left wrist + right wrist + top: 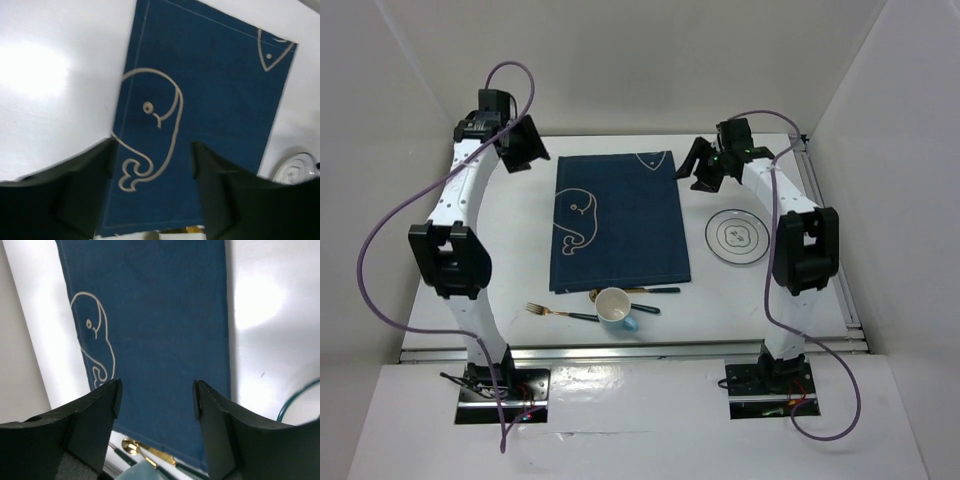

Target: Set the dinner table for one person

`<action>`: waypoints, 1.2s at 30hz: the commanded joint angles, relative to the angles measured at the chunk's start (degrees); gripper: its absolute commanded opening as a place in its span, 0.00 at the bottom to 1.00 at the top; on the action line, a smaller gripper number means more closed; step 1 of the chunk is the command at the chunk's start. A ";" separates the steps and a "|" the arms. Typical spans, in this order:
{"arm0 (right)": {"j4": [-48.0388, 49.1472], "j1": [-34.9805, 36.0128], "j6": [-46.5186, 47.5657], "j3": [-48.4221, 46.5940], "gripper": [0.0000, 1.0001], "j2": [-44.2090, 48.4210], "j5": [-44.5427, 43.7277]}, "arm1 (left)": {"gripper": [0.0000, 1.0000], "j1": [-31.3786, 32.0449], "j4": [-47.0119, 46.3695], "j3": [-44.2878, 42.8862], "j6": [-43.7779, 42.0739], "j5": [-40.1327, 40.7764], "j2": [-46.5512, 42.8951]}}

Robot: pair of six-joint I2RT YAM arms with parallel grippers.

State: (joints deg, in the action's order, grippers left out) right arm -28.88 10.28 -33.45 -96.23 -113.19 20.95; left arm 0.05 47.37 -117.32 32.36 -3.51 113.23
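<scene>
Both grippers are wide open and hold nothing: left gripper point(153, 145) upper left of the top view, right gripper point(156, 385) upper right. The table point(520, 262) fills mid-frame, its long axis left to right. Cup point(613, 305), fork point(560, 313) and spoon point(630, 291) lie low centre. Beyond them are the placemat point(618, 220) and, at right, the plate point(737, 237).

Figure: your two arms, left arm point(460, 205) and right arm point(782, 192), are built of white links with blocky black joint housings point(448, 260). A purple cable point(362, 262) loops loosely beside each. The black base plates point(500, 395) carry thin wires point(520, 412), some apparently red. The left gripper point(155, 150) and right gripper point(156, 390) show you broad, dark, matte fingers point(85, 430).
</scene>
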 commanded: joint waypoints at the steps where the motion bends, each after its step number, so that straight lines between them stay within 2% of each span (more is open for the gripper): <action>1: 0.93 0.79 2.86 5.84 0.68 7.36 -1.00 | 0.65 0.38 -1.67 9.68 -2.83 -4.55 -7.49; 3: 0.41 2.81 4.01 8.67 0.65 8.59 -1.87 | 0.47 0.91 -1.14 16.47 -1.60 -6.42 -9.95; 4: -0.38 3.51 4.88 11.04 0.65 9.29 -2.66 | 0.30 1.52 -2.62 23.73 -1.60 -7.82 -12.66; 7: -1.87 5.01 6.12 13.95 0.65 9.30 -5.56 | 0.28 3.63 -6.58 36.66 1.03 -9.06 -16.01; 8: -1.88 5.97 6.90 13.96 0.58 9.30 -6.35 | 0.28 4.16 -7.46 38.98 1.65 -9.58 -16.72; 9: -2.75 6.93 6.91 13.96 0.56 8.78 -7.49 | 0.28 4.86 -8.08 40.75 1.65 -9.59 -16.73; 14: -4.87 10.28 8.05 14.66 0.35 6.14 -9.35 | 0.28 6.88 -8.70 44.98 1.65 -8.27 -14.18; 19: -3.20 11.07 7.52 19.66 0.31 6.14 -10.23 | 0.26 8.03 -10.02 46.21 2.71 -7.04 -7.70; 22: -2.67 11.07 7.52 21.86 0.31 5.61 -10.75 | 0.24 8.03 -9.49 43.67 3.32 -6.42 -1.99; 29: -1.53 11.60 7.52 23.62 0.28 2.71 -11.37 | 0.20 8.55 -3.36 29.53 2.19 -3.35 10.07; 31: -1.53 11.60 7.52 23.63 0.28 0.87 -11.37 | 0.20 8.56 -1.33 21.91 2.18 -2.73 14.11; 32: -1.53 11.60 7.52 23.63 0.26 0.34 -11.37 | 0.20 8.56 -1.32 21.87 2.18 -2.73 15.52; 36: -1.53 11.60 7.52 23.63 0.22 -0.90 -11.64 | 0.20 8.56 2.80 6.37 1.65 -4.31 23.16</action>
State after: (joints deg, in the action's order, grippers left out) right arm -31.51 21.45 -26.46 -73.45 -111.50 10.92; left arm 8.40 50.28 -103.63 34.79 -10.85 129.71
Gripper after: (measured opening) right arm 0.232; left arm 0.210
